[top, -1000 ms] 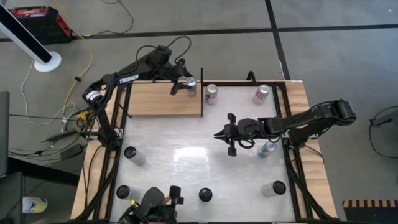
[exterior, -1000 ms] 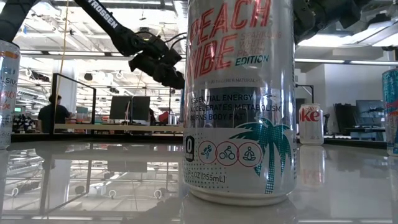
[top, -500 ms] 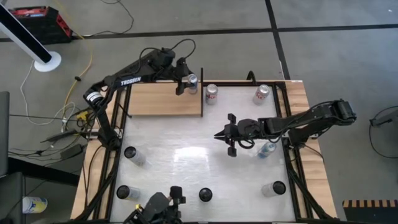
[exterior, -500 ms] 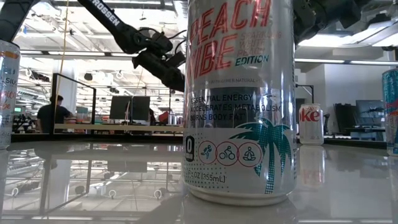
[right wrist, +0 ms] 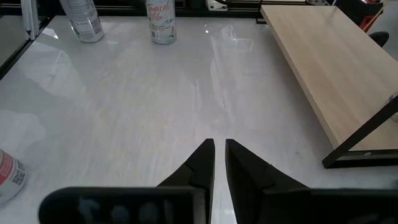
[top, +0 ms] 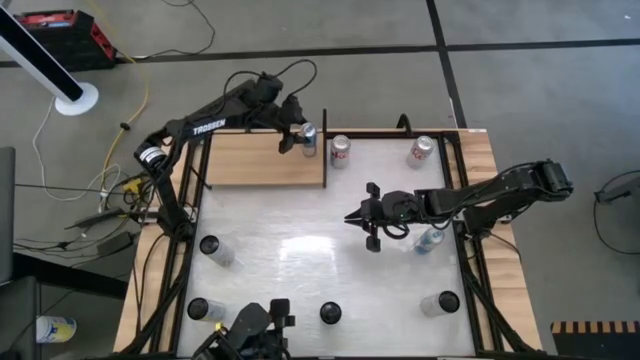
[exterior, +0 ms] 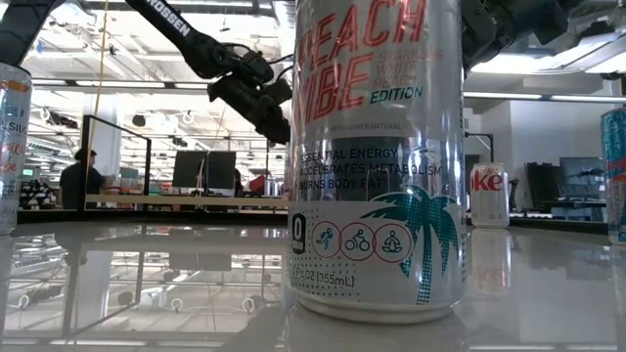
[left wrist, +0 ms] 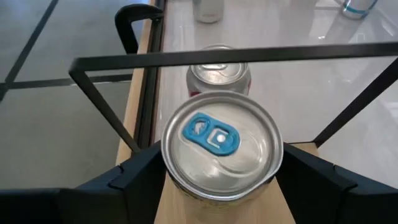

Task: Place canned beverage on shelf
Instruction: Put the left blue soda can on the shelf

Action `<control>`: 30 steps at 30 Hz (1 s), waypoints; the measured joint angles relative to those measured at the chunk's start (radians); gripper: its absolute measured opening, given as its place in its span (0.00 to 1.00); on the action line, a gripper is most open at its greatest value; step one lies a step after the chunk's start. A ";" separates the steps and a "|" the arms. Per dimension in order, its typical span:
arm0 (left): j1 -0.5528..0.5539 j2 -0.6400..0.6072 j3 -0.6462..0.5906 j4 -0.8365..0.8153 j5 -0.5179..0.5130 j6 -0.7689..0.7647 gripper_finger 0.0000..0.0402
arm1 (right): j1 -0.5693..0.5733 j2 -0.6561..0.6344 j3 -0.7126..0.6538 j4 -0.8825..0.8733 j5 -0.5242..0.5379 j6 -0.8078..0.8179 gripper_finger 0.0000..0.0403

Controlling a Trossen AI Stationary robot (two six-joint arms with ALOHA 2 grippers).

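Left fingers (left wrist: pixel 217 180) flank blue-tab can (left wrist: pixel 222 144) on shelf (top: pixel 262 160); right fingers (right wrist: pixel 219 163) together; "PEACH VIBE" can (exterior: pixel 377 156).

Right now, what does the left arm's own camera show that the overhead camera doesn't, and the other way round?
Only the left wrist view shows the can's blue pull tab, with a dark finger on each side. Only the high view shows the whole table, the right gripper shut above its middle, and the other cans and bottles. Both show the can on the shelf corner, the left gripper around it.
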 joint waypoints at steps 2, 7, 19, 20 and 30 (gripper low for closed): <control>0.001 0.000 0.023 -0.029 -0.027 0.000 0.66 | 0.000 0.000 0.000 0.000 0.000 0.000 0.16; 0.000 0.000 0.074 -0.128 -0.067 0.023 0.66 | 0.000 0.000 0.000 0.000 0.000 -0.003 0.16; -0.024 -0.001 0.111 -0.178 -0.114 -0.107 0.66 | -0.001 0.000 0.000 0.000 0.000 -0.004 0.16; -0.029 -0.001 0.111 -0.177 -0.130 -0.125 0.66 | -0.001 0.000 0.000 0.000 0.000 -0.004 0.16; -0.100 -0.001 0.111 -0.176 -0.315 -0.169 0.66 | -0.001 0.000 0.000 0.001 0.000 -0.003 0.16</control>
